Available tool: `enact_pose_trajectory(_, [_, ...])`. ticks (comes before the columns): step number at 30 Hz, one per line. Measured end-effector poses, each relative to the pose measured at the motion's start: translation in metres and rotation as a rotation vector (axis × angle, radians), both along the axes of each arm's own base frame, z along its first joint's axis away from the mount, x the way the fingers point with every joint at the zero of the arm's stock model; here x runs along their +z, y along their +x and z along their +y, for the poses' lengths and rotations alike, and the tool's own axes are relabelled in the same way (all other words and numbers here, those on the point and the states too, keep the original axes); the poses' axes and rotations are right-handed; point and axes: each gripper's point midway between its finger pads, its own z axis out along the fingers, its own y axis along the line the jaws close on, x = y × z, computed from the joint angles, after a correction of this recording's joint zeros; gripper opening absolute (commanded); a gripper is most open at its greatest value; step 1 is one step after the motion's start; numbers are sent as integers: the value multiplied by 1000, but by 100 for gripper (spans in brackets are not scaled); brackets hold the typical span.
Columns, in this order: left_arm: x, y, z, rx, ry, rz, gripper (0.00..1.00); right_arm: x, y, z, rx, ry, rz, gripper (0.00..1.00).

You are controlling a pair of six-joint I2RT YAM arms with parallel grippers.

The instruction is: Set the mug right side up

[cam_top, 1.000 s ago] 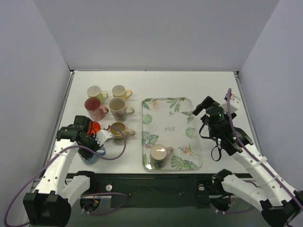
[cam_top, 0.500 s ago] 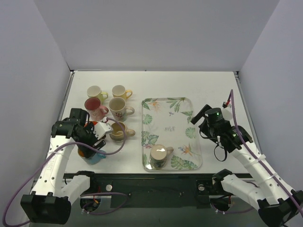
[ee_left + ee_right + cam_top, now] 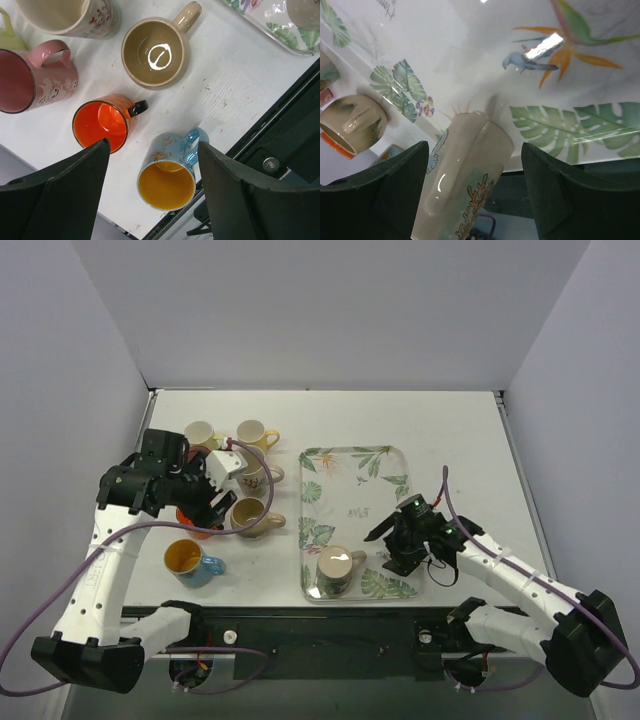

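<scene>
The mug (image 3: 335, 571), beige with a coral pattern, stands upside down at the near left of the leaf-print tray (image 3: 355, 505). My right gripper (image 3: 384, 549) hovers above the tray just right of it. In the right wrist view the mug (image 3: 465, 170) shows between the open fingers (image 3: 395, 190), with a gap on each side. My left gripper (image 3: 215, 502) hangs open and empty above the mugs on the left. Below it in the left wrist view a blue mug (image 3: 167, 172) with an orange inside stands upright.
Left of the tray stand an orange mug (image 3: 100, 125), a tan mug (image 3: 250, 516), a pink mug (image 3: 25, 80), a cream mug (image 3: 200, 433), a yellow mug (image 3: 252, 433) and a flowered white mug (image 3: 250, 477). The blue mug (image 3: 190, 560) is close to the table's near edge.
My left gripper opened, let go of the blue mug and rose back over the other mugs. My right arm swung down and left to the mug on the tray, jaws narrowing.
</scene>
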Motion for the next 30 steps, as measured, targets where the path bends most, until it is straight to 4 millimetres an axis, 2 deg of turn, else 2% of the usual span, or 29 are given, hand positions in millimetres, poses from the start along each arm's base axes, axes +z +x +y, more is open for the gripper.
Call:
enact_pose_trajectory(3, [-7,6,-7,-4,-9,20,81,-5,3,17,-2,40,29,69])
enact_pose_trajectory(7, [-13,8,-16,-18,-14,40,81,-16,8,31,-9,64,69,58])
enact_pose_trajectory(10, [-14,8,-19,-23,-18,43,81,-21,10,39,-5,68,87,34])
enact_pose_trajectory(11, [-14,8,-21,-27,-19,44,81,-22,12,44,0,75,91,30])
enact_pose_trajectory(13, [-15,9,-22,-31,-19,46,81,-24,12,50,6,89,99,17])
enact_pose_trajectory(15, [-16,9,-24,-35,-18,51,81,-23,16,61,-1,129,111,11])
enact_pose_trajectory(17, [-18,10,-25,-39,-17,58,81,-17,21,68,2,161,100,14])
enact_pose_trajectory(18, [-18,10,-26,-40,-18,60,81,-14,23,71,7,172,90,17])
enact_pose_trajectory(19, [-18,11,-27,-41,-19,61,81,-12,25,72,15,172,77,24])
enact_pose_trajectory(20, [-19,11,-28,-42,-20,63,81,-11,26,72,20,171,72,24])
enact_pose_trajectory(22, [-20,12,-29,-43,-22,67,81,-11,26,71,30,164,68,15])
enact_pose_trajectory(23, [-20,12,-30,-42,-25,68,81,-12,25,71,35,161,67,5])
enact_pose_trajectory(26, [-20,15,-32,-43,-29,65,81,-10,27,75,33,180,71,0])
enact_pose_trajectory(30, [-20,17,-34,-43,-34,57,81,-10,28,81,67,198,67,0])
